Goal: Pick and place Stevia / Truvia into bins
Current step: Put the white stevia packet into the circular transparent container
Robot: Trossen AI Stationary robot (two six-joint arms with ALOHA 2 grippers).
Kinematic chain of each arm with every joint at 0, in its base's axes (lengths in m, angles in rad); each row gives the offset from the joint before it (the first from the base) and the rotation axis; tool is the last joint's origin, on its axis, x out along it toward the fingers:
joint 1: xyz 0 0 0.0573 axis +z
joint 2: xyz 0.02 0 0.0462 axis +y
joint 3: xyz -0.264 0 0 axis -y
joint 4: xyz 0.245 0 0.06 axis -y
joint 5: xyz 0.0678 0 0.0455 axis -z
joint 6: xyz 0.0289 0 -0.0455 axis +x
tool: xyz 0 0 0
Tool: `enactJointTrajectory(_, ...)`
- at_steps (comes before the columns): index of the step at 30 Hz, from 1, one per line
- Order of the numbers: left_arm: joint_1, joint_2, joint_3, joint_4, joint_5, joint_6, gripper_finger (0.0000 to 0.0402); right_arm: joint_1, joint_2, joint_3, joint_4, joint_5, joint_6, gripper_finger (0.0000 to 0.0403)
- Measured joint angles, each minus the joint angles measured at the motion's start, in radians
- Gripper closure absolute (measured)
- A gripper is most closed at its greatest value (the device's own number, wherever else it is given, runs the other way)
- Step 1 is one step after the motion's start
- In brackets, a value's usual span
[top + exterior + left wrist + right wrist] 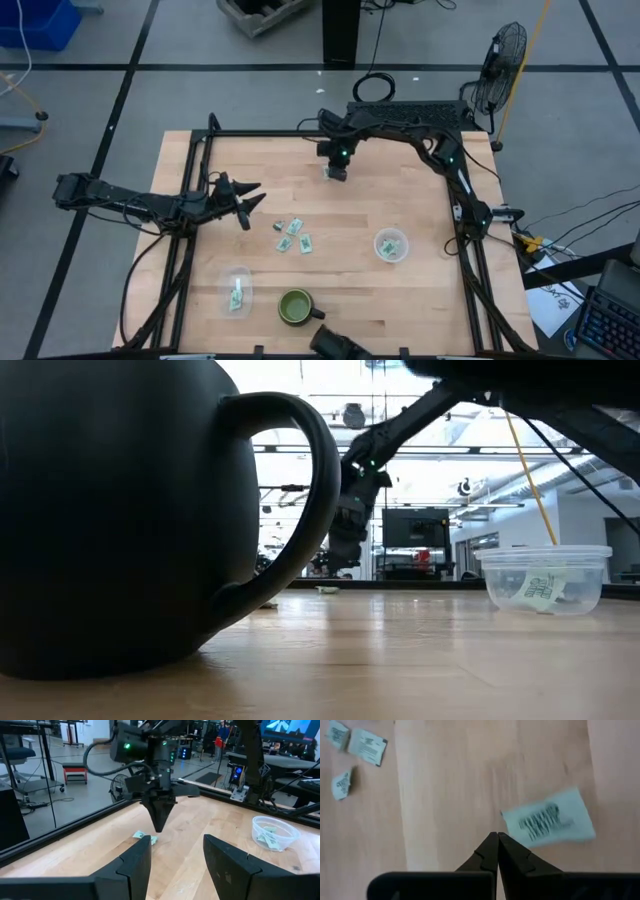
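Nearest the front edge of the table (400, 300) stands a dark green mug (295, 307), not part of the sorting. Just beside it, toward the left arm's side, one clear cup (237, 289) already holds at least one pale green and white packet (237, 296), and farther over on the right arm's side the other clear cup (391, 245) holds a few more (541, 588), so the job looks partly done. Between the cups, at mid-table, a loose cluster of packets (292, 236) waits to be picked, perhaps four or five. Past them the left gripper (244, 203) hovers above the wood with its fingers spread wide and nothing between them. Farthest back, the right gripper (337, 172) points down near the table's rear, its fingers pressed together on nothing, with one more stray packet (549, 822) lying flat just beside its tip, not held. By my judgement, the cluster and this lone packet are what is left. The packets carry dark print, but no brand or word can be read in any view.
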Motion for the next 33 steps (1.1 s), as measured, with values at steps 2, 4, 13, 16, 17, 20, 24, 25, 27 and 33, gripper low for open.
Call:
enactJointTrajectory(2,0.000,0.000,0.000,0.000,0.000,0.000,0.0218,-0.020,0.016,0.000,-0.018,-0.046,-0.001,0.0403)
enactJointTrajectory(4,0.000,0.000,0.000,0.000,0.000,0.000,0.0218,-0.031,0.032,0.000,-0.020,-0.055,-0.004,0.0403)
enactJointTrajectory(13,0.000,0.000,0.000,0.000,0.000,0.000,0.0218,-0.035,0.043,0.039,-0.076,-0.050,-0.013,0.0403)
enactJointTrajectory(16,0.000,0.000,0.000,0.000,0.000,0.000,0.0218,-0.025,0.051,0.036,-0.059,0.037,-0.019,0.0403)
enactJointTrajectory(17,0.000,0.000,0.000,0.000,0.000,0.000,0.0218,-0.018,0.051,0.036,-0.031,0.084,-0.011,0.0403)
enactJointTrajectory(20,0.000,0.000,0.000,0.001,0.000,0.000,0.0218,-0.006,0.048,0.040,0.006,0.143,-0.002,0.0403)
enactJointTrajectory(24,0.000,0.000,0.000,0.000,0.000,0.000,0.0218,-0.003,0.047,0.039,-0.007,0.179,0.026,0.0403)
enactJointTrajectory(25,0.000,0.000,0.000,0.000,0.000,0.000,0.0218,-0.004,0.047,0.039,-0.004,0.184,0.028,0.0403)
enactJointTrajectory(27,0.000,0.000,0.000,0.000,0.000,0.000,0.0218,-0.005,0.047,0.039,-0.005,0.184,0.032,0.0403)
enactJointTrajectory(33,0.000,0.000,0.000,0.000,0.000,0.000,0.0218,-0.002,0.041,0.037,-0.028,0.298,0.024,0.0403)
